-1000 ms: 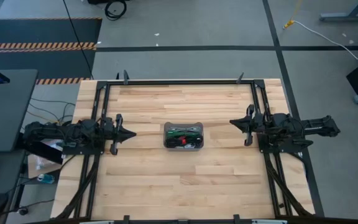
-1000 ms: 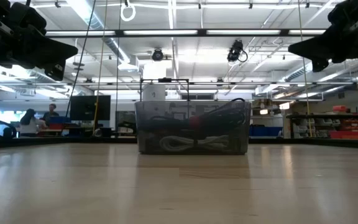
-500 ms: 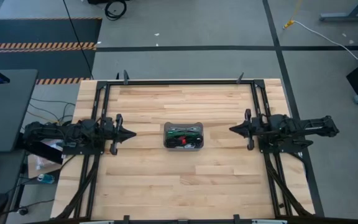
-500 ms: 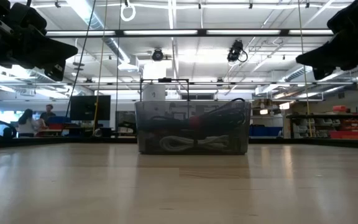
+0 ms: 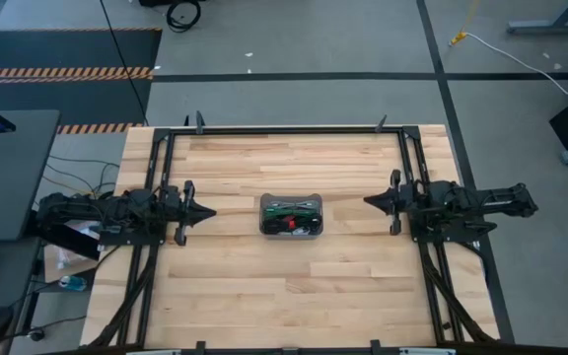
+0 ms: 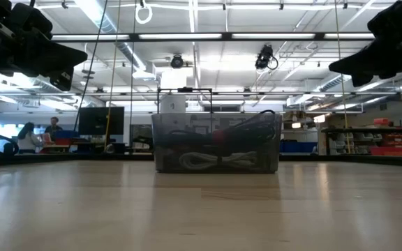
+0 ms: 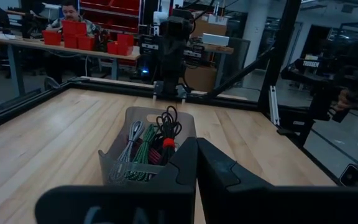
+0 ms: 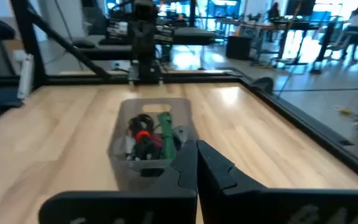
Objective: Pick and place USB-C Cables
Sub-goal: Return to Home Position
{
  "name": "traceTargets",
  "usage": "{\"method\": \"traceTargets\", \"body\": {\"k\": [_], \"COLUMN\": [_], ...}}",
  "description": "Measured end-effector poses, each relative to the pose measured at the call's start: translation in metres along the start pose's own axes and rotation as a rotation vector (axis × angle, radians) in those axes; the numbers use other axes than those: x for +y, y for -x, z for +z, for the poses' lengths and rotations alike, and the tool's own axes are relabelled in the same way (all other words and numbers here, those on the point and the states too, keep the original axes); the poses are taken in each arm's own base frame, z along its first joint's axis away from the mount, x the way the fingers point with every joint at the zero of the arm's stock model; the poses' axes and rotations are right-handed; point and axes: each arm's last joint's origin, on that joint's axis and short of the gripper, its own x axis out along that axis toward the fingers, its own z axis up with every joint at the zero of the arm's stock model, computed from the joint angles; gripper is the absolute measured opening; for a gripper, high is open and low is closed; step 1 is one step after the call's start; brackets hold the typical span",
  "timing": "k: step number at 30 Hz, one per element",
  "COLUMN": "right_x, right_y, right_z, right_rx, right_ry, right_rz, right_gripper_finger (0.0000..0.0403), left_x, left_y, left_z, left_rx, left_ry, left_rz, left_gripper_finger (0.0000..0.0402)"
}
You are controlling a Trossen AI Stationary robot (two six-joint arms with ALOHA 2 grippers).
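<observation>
The wooden tabletop [image 5: 284, 286] lies under both my arms. My left gripper [image 5: 208, 211] hangs above its one side and my right gripper [image 5: 368, 202] above the other, tips pointing at each other, both raised off the wood. Each gripper has its fingers pressed together with nothing between them.

Between the two grippers, well apart from either tip and straight ahead of both, stands the translucent grey bin [image 5: 262, 215], resting flat on the tabletop.

The USB-C cables [image 5: 294, 209] are all inside that bin, folded into separate bundles side by side. From my left gripper I see a green cable [image 7: 143, 152] nearest me, beside a grey one, with black loops [image 7: 168, 121] rising above the rim beyond it and a red tie [image 7: 165, 142] among them. A white cable [image 6: 215, 162] lies low against the wall.
</observation>
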Motion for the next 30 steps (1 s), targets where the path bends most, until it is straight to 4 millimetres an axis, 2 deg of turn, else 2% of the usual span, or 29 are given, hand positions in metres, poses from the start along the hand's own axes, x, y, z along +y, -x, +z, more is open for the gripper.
{"method": "traceTargets", "body": {"k": [8, 30], "right_x": [0.0019, 0.0007], "right_y": [0.0001, 0.0000], "right_z": [0.0003, -0.0005], "right_rx": [-0.002, 0.005], "right_ry": [-0.037, -0.054], "right_rz": [0.067, 0.023], "right_gripper_finger": [0.0000, 0.0017], "left_x": [-0.0003, -0.0003], "left_y": [0.0000, 0.0000], "left_z": [0.0002, 0.0002], "left_rx": [-0.002, -0.001], "left_ry": [0.000, 0.000], "left_rz": [-0.007, -0.007], "left_gripper_finger": [0.0009, 0.0009]}}
